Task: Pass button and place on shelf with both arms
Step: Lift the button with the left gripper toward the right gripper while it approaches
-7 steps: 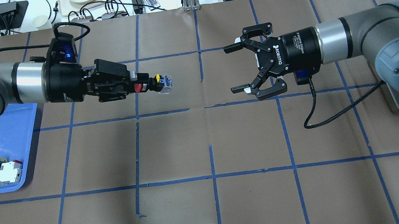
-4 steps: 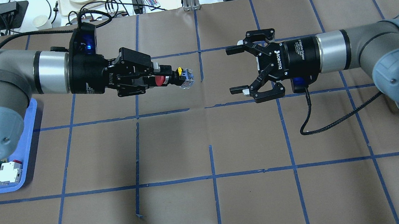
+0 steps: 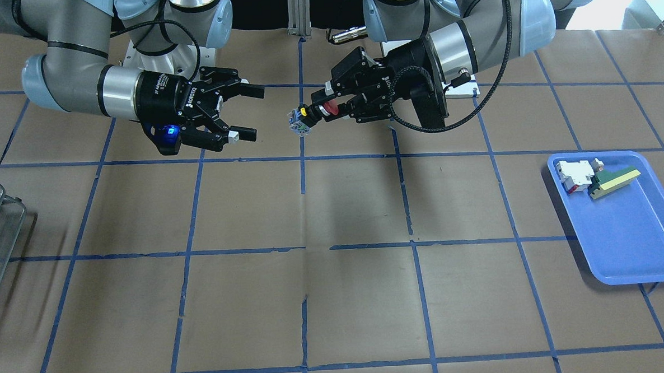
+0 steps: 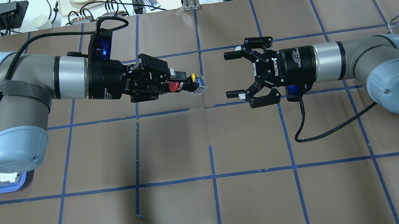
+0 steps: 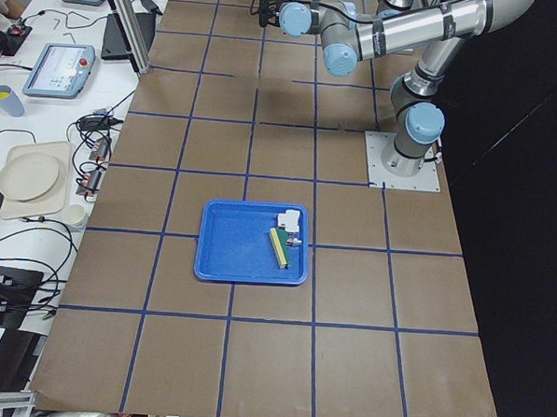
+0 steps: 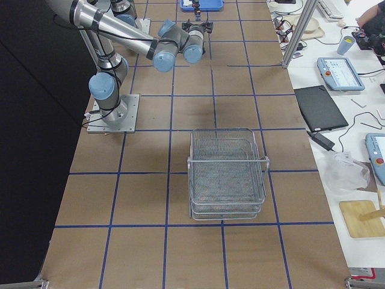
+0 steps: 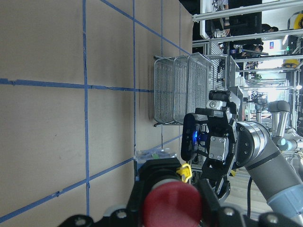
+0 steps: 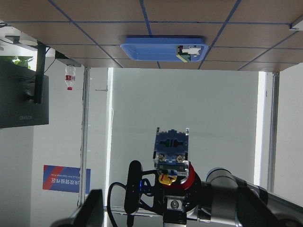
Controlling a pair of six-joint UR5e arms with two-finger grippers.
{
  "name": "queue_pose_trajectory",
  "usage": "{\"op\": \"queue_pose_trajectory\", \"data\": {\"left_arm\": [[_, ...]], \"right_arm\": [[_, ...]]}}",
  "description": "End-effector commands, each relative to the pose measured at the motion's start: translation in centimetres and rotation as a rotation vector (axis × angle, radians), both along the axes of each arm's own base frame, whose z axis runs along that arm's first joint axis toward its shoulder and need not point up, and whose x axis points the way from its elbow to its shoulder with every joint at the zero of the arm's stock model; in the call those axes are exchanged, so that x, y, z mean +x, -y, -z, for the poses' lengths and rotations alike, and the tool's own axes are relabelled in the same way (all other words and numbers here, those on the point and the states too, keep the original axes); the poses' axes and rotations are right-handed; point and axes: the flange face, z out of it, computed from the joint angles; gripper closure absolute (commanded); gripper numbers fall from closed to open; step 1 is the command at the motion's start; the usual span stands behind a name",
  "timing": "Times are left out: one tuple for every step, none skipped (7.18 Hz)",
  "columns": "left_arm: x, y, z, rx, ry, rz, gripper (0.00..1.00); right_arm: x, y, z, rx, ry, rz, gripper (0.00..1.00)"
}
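Note:
The button (image 4: 186,86) has a red cap, black body and clear base, and it also shows in the front view (image 3: 312,113). My left gripper (image 4: 173,85) is shut on its cap end and holds it level above the table's middle. The clear base points at my right gripper (image 4: 230,74), which is open and empty a short gap away. In the right wrist view the button's base (image 8: 171,158) faces the camera. The wire shelf (image 6: 227,174) stands at the table's right end, far from both grippers.
A blue tray (image 3: 631,240) at the table's left end holds a white-and-red block (image 3: 575,175) and a green-and-yellow wedge (image 3: 615,181). A black cable (image 4: 303,124) hangs from my right wrist. Brown paper with blue tape lines covers the table.
My left arm has moved right with the button, and the gap to the right gripper has narrowed. The right gripper has stayed open and shifted slightly left.

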Motion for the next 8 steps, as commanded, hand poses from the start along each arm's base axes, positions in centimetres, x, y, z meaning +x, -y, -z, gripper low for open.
{"op": "queue_pose_trajectory", "data": {"left_arm": [[-0.6, -0.7, -0.3, 0.002, -0.001, 0.0, 0.92], [-0.6, -0.9, -0.2, 0.01, -0.004, -0.004, 0.92], [-0.6, -0.9, -0.3, 0.002, -0.003, -0.005, 0.92], [-0.7, -1.0, -0.2, 0.004, -0.003, -0.004, 0.92], [-0.6, -0.8, 0.0, 0.005, -0.002, -0.005, 0.92], [-0.6, -0.9, -0.1, 0.004, -0.002, -0.005, 0.92], [-0.6, -0.9, 0.0, 0.005, -0.003, -0.005, 0.92], [-0.6, -1.0, 0.0, 0.005, -0.003, -0.005, 0.92]], "right_arm": [[0.1, -0.6, 0.4, 0.009, -0.115, -0.082, 0.0], [0.0, -0.9, 0.3, 0.029, -0.145, -0.095, 0.0], [0.0, -0.7, -0.3, 0.014, -0.155, -0.099, 0.01], [-0.3, 0.2, -2.2, 0.007, -0.202, -0.108, 0.01], [-0.2, 1.3, -4.8, 0.018, -0.219, -0.095, 0.01], [1.2, 0.9, -5.2, -0.005, -0.256, -0.144, 0.01], [2.8, 0.5, -5.1, -0.077, -0.345, -0.206, 0.01], [3.2, 0.4, -4.9, -0.081, -0.36, -0.211, 0.01]]}}
